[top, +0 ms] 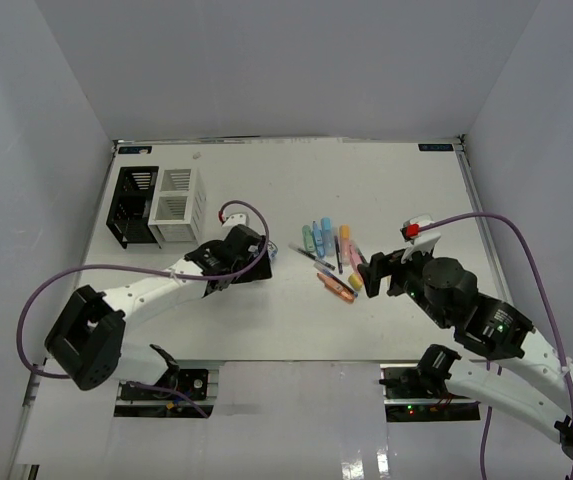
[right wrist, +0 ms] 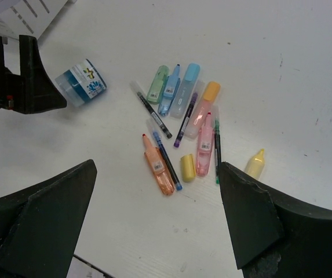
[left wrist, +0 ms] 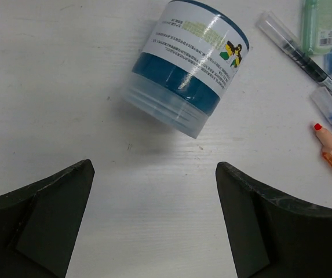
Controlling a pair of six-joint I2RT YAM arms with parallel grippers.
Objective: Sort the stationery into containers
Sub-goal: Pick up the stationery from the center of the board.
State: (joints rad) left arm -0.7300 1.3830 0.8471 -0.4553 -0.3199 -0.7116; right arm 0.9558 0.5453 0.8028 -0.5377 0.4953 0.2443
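Zero sorted, seemingly. Hovering just short of blue tub point(left wrist: 186, 66) with left gripper point(left wrist: 154, 168) released, over markers point(right wrist: 199, 116) with right gripper point(right wrist: 157, 168) released. Next: reach farther, straddle tub, clench.

White table point(top: 296, 325): markers point(right wrist: 186, 87), pens point(right wrist: 153, 111), blue tub point(left wrist: 186, 66), black organizer point(top: 131, 205), white organizer point(top: 178, 205).

Overhead; wrist views share blue tub point(left wrist: 180, 66).

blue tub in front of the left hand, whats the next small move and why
Probably ease the left hand forward and down until its open fingers straddle the blue tub. The tub lies on its side on the table just ahead of the hand, not yet between the fingers, so closing now would likely catch nothing.
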